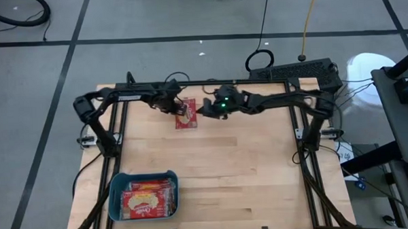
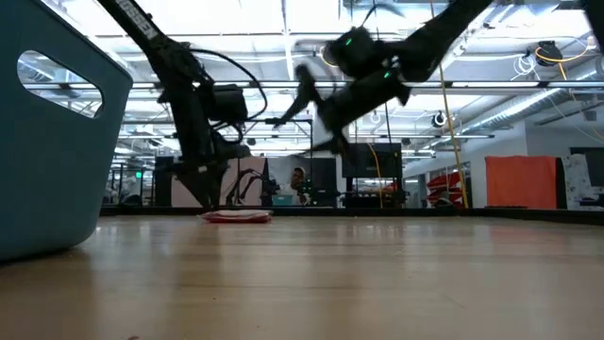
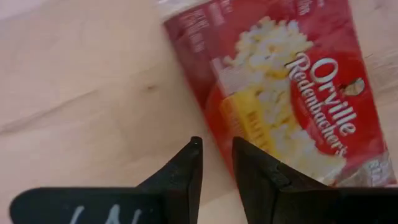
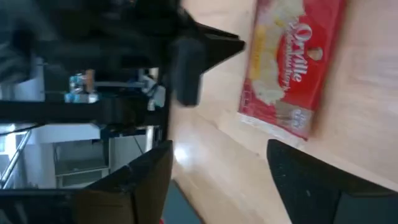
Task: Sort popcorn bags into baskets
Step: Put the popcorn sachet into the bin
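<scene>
High view: nearest, the bin (image 1: 116, 199) holds red bags. At the table's far edge one bag (image 1: 186, 114) lies flat, reading "Orville Redenbacher's". The left gripper (image 3: 216, 163), jaws narrow, hovers at its edge; the right gripper (image 4: 217, 174), jaws wide, hangs just beside.

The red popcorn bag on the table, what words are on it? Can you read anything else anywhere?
"Orville Redenbacher's": white letters on the red popcorn bag lying on the table, read in the left wrist view.
"Orville": the same bag in the right wrist view; the rest there is blurred.
Small print along that bag's edges: too blurred to read.
Bags in the blue basket: lettering too small to read.
Partly readable: "BUTT" on that bag's yellow patch, and "OSSEN" on the left arm in the low view.
</scene>
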`<state>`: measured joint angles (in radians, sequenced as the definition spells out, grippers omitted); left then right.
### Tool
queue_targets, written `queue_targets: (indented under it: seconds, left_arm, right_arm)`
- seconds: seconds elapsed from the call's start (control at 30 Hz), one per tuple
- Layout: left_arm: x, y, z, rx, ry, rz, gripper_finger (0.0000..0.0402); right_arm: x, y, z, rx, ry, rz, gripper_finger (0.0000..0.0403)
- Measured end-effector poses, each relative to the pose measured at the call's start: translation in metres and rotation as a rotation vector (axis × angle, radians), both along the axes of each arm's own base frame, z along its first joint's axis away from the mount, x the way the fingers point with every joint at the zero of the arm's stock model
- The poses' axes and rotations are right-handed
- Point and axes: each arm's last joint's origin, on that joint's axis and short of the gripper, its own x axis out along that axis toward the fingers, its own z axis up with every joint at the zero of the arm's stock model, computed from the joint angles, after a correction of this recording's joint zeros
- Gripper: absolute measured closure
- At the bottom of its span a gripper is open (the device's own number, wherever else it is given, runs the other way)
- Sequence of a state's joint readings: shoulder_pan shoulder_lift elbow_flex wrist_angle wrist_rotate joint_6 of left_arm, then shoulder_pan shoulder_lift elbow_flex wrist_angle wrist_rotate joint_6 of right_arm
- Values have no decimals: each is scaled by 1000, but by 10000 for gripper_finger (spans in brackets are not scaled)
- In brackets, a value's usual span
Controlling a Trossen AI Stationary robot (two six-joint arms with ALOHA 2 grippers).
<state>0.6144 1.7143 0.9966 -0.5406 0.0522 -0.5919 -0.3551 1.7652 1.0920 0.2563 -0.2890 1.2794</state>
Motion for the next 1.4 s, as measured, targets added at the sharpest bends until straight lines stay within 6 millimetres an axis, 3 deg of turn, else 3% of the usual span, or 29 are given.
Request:
queue_targets:
  seconds: [0.17, 0.4, 0.7, 0.83, 0.97, 1.13, 1.3, 1.4]
  left_arm:
    - [10, -3, -20, -45, 24, -20, 311]
    - [15, -9, -27, -60, 41, -40, 311]
    - [17, -8, -28, -53, 23, -46, 311]
    - [17, -8, -28, -63, 11, -36, 311]
    - [18, -8, -27, -82, -8, -24, 311]
    - [11, -14, -2, -134, -97, -49, 311]
    - [-8, -24, 51, -66, -195, -60, 311]
    - [-22, -32, 83, 0, -281, -61, 311]
  right_arm:
    - [25, -10, -29, 40, 70, 4, 123]
    - [31, -11, -71, 88, 177, 42, 124]
    - [39, -8, -90, 27, 150, 77, 134]
    - [43, -8, -97, 35, 138, 58, 174]
    - [42, -7, -98, -10, 144, 90, 256]
    - [40, -7, -90, -84, 132, 162, 381]
    - [32, -13, -80, -99, 143, 220, 390]
    - [25, -15, -61, -127, 127, 278, 399]
